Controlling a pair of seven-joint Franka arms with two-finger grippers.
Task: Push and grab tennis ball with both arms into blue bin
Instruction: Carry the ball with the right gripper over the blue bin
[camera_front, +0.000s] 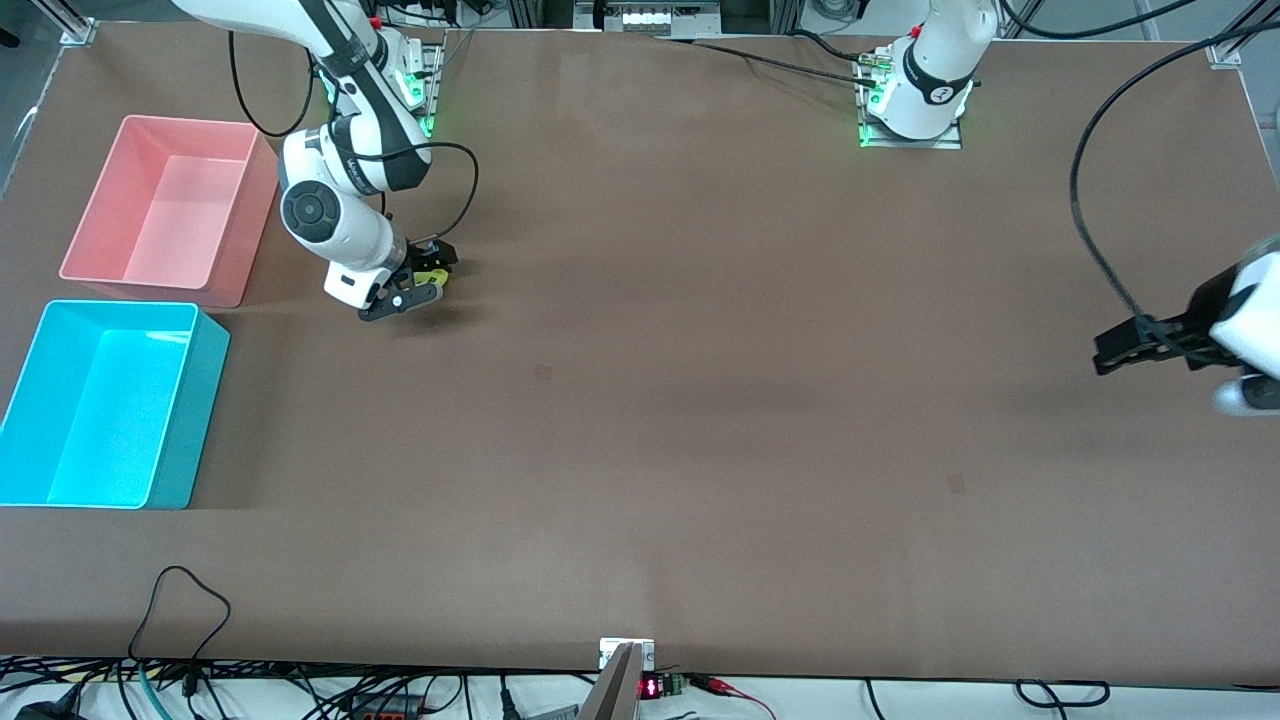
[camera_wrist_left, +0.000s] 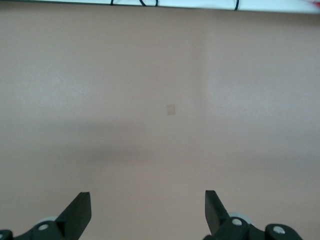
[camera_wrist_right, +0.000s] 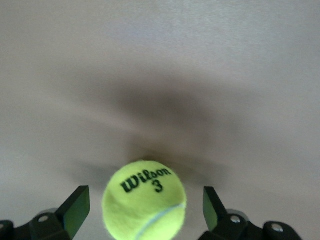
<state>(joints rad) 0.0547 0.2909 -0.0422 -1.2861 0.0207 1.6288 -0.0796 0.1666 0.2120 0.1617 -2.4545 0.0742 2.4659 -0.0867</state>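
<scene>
i see the right gripper (camera_front: 418, 283) released, fingers (camera_wrist_right: 75, 210) spread either side of the ball (camera_wrist_right: 144, 200) without touching it, at about 2 o'clock from the blue bin (camera_front: 190, 420), beside the pink bin (camera_front: 245, 235). my left gripper (camera_wrist_left: 147, 212) waits released over bare table (camera_front: 700, 400) at its own end.

Front cam high, facing robots, whole table (camera_front: 640, 400). Right wrist cam looks close down between spread fingers at tennis ball (camera_wrist_right: 144, 199), shared with front at 10 o'clock. Left wrist cam: bare tabletop, 3 o'clock edge.
</scene>
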